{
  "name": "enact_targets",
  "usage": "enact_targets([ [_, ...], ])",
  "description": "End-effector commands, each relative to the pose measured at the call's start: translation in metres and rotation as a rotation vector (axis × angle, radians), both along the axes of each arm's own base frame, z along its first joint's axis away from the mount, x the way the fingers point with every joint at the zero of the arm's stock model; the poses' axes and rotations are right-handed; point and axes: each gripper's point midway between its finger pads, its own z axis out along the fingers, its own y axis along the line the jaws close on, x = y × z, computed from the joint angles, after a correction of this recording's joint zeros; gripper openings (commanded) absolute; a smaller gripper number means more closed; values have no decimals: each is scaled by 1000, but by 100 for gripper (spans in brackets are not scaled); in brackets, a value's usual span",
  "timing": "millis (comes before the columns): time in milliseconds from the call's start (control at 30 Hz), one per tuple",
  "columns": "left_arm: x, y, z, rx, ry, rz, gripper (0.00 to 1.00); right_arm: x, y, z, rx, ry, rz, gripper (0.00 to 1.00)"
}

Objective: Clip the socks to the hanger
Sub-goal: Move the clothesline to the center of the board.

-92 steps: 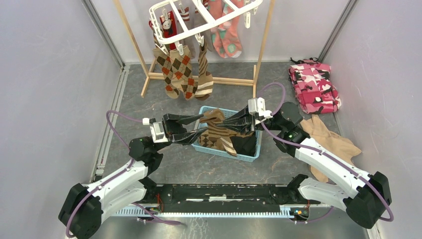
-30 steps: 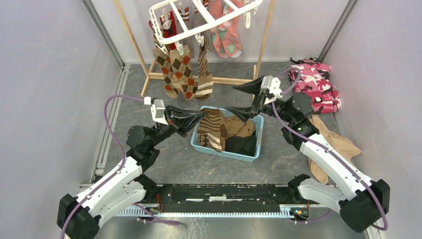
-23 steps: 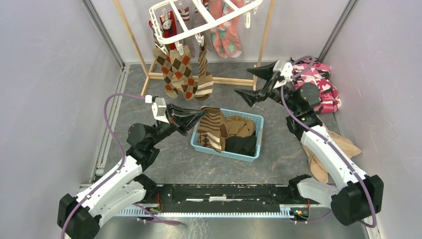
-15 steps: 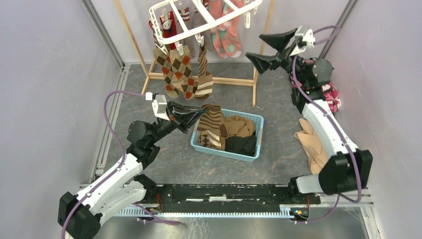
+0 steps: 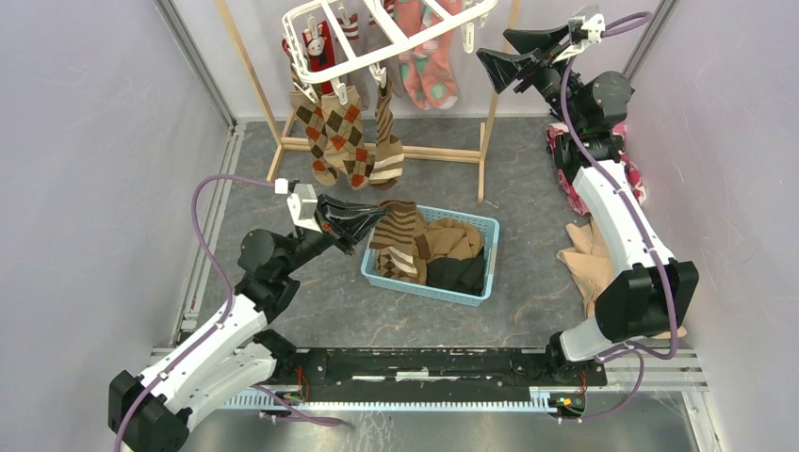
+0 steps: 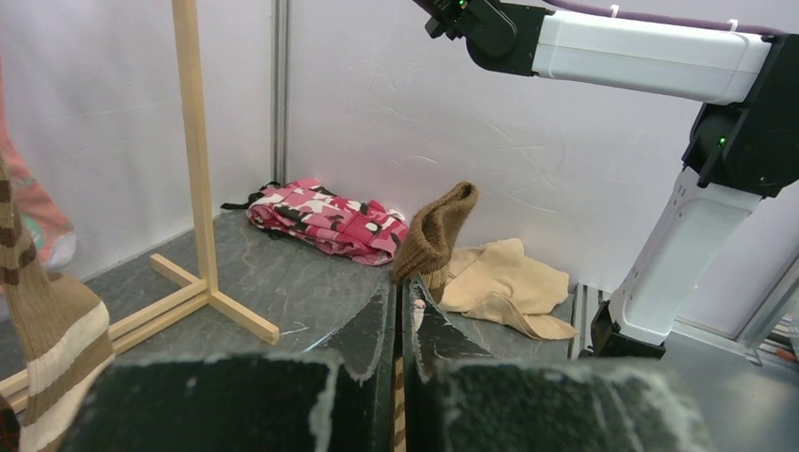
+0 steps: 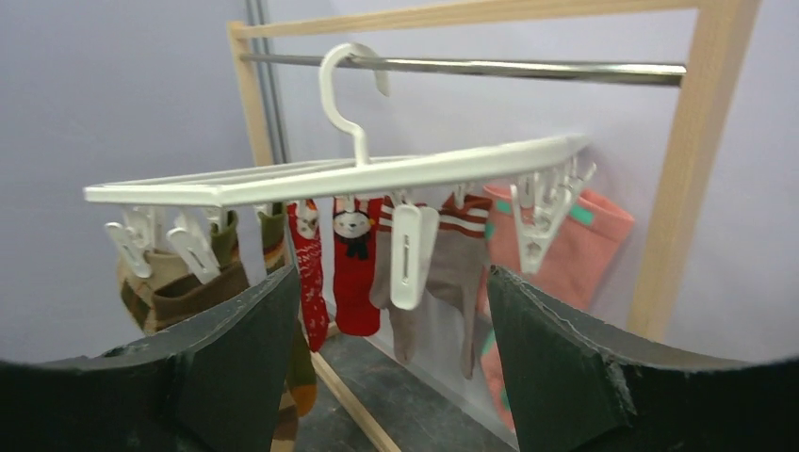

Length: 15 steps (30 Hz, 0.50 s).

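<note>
Left fingers (image 5: 353, 218) clenched on brown striped sock (image 5: 396, 240); right fingers (image 5: 497, 68) released; centre dangling white plastic hanger clip (image 7: 407, 254) between them before pinching.

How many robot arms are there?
2. The left arm reaches to the basket, left gripper shut on a striped sock. The right arm is raised beside the hanger, right gripper open.
</note>
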Motion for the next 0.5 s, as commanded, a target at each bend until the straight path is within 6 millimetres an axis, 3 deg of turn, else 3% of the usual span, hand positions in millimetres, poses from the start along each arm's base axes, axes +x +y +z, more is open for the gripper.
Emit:
enact_targets([
  [0,4,8,12,5,-62,56,2,24,-19,-12,-7,50,-116,79],
  [200,3,11,8,22,-68,73,2,40,-13,-21,-30,76,-82,76],
  [300,2,13,6,28,-63,80,2,58,-29,-37,-41,128,-188,76],
  [467,2,15,2,37,-53,94,2,71,-50,-64,-62,173,-298,74],
])
